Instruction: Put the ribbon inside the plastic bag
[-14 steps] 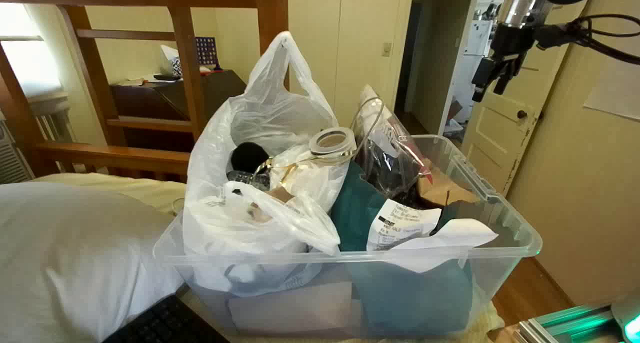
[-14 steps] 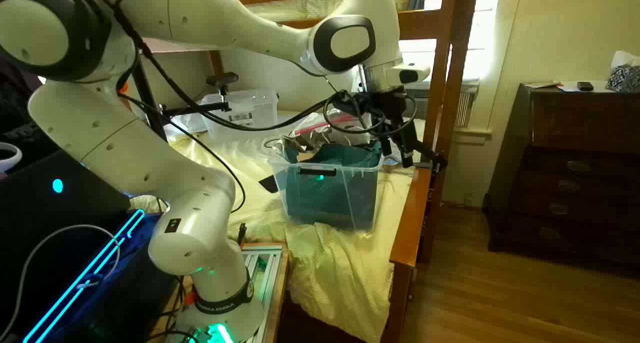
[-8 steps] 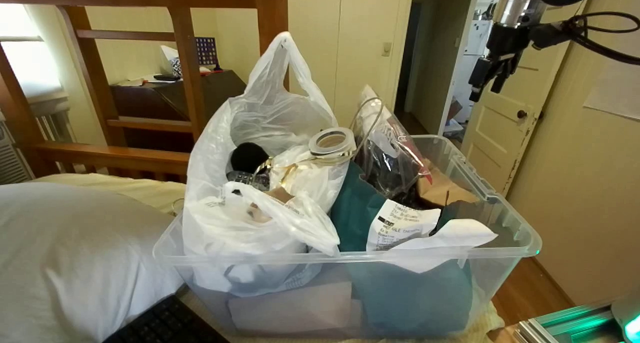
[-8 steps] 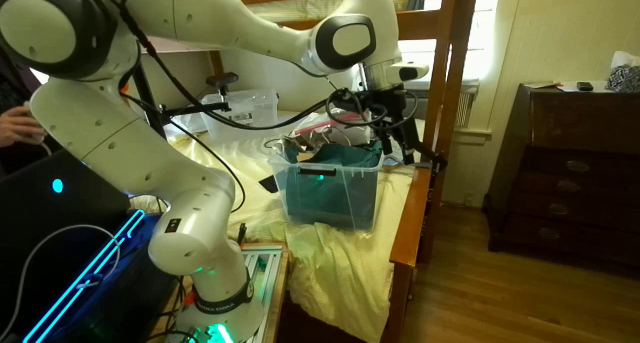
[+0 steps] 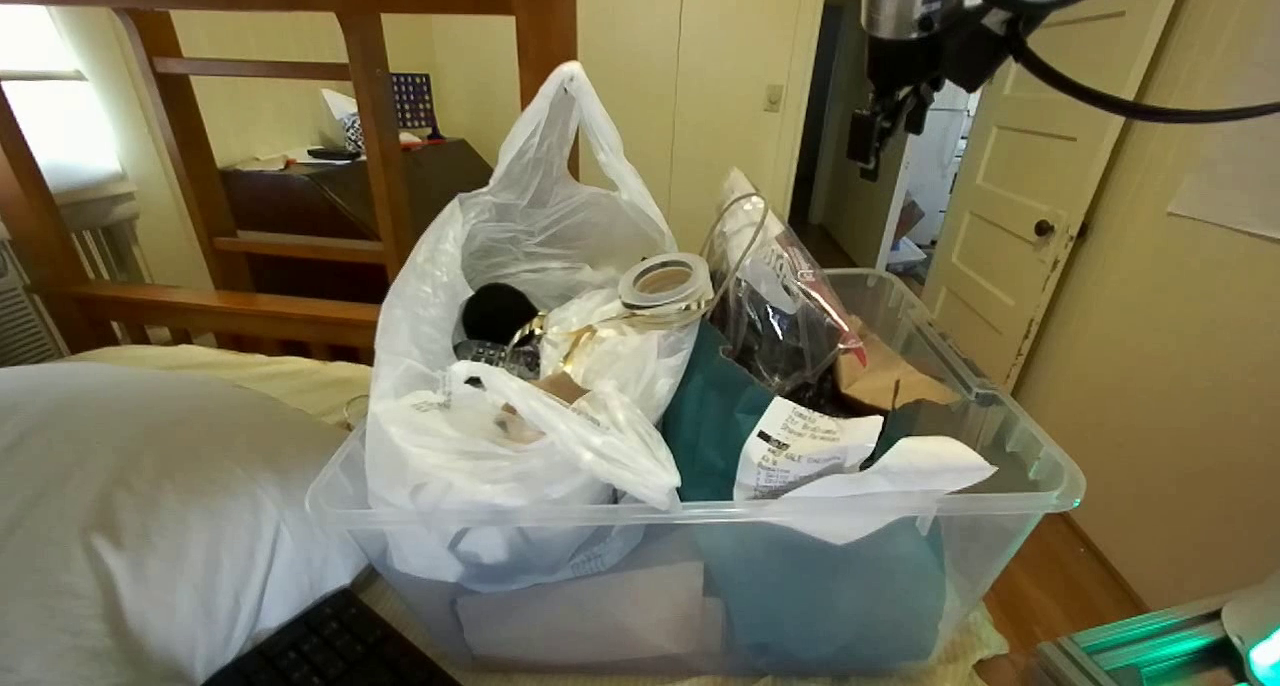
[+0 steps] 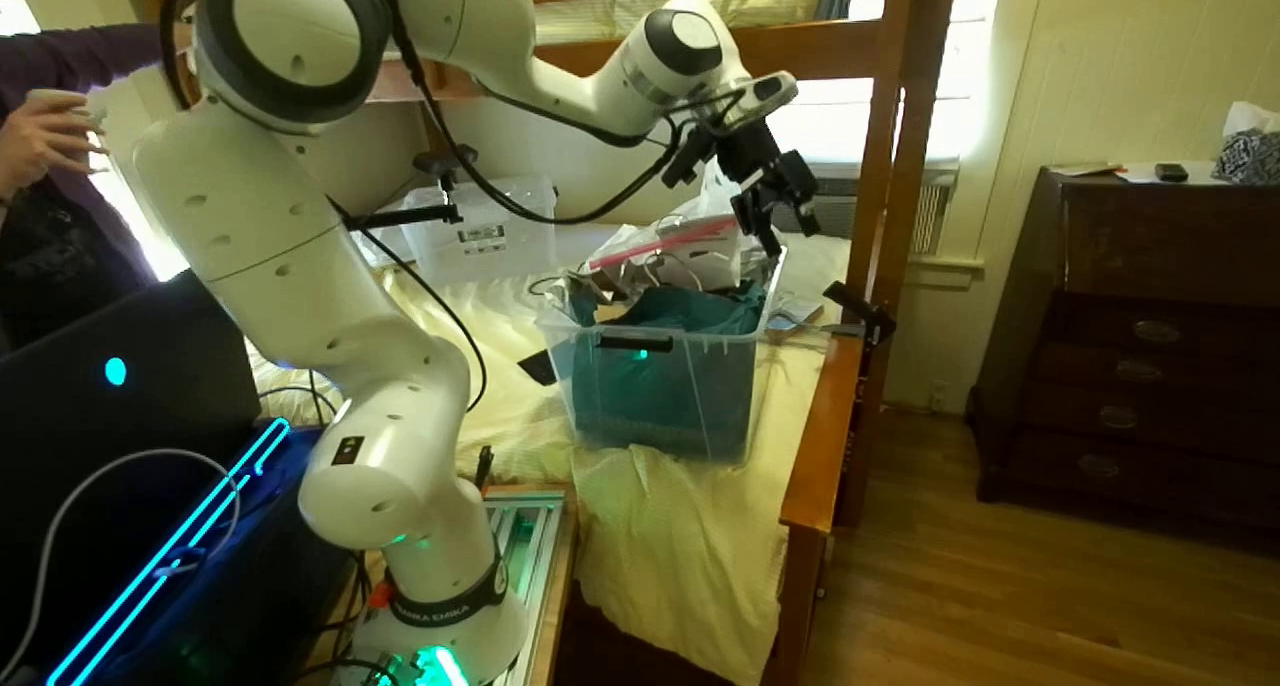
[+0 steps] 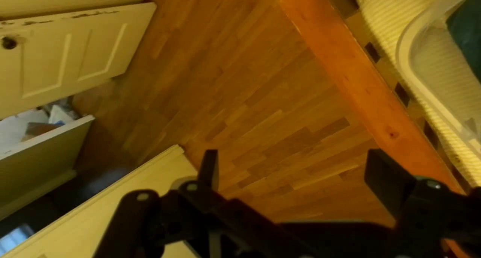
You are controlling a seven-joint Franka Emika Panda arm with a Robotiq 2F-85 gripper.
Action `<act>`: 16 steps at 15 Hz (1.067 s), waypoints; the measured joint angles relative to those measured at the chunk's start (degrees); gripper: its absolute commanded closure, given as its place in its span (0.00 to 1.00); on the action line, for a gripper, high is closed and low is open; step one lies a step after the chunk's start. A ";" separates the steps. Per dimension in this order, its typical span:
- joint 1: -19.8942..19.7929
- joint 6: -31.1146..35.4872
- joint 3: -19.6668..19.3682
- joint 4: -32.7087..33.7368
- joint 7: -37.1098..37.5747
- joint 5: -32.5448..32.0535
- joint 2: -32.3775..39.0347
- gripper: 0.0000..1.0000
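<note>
In an exterior view, the ribbon roll (image 5: 668, 303) rests at the mouth's edge of the white plastic bag (image 5: 480, 446), just beside the clear bag (image 5: 785, 311); the hand (image 7: 295, 171), its fingers spread wide in the wrist view and holding nothing, hangs well apart from the roll. We judge the step to be the approach, best made high over the clear bag and then straight down, to pinch the roll by its rim. We should then lift before shifting sideways, lest the thin plastic drag along.

The robot arm (image 6: 290, 261) holds its jaws (parted) higher than the clear bin (image 6: 660, 394).
</note>
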 measured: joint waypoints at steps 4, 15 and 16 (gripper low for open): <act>2.64 -6.84 1.65 8.44 -3.90 -1.07 5.56 0.00; 15.19 -20.37 4.53 23.08 -6.25 1.55 14.69 0.00; 16.90 -21.38 5.25 25.47 -6.40 1.77 16.58 0.00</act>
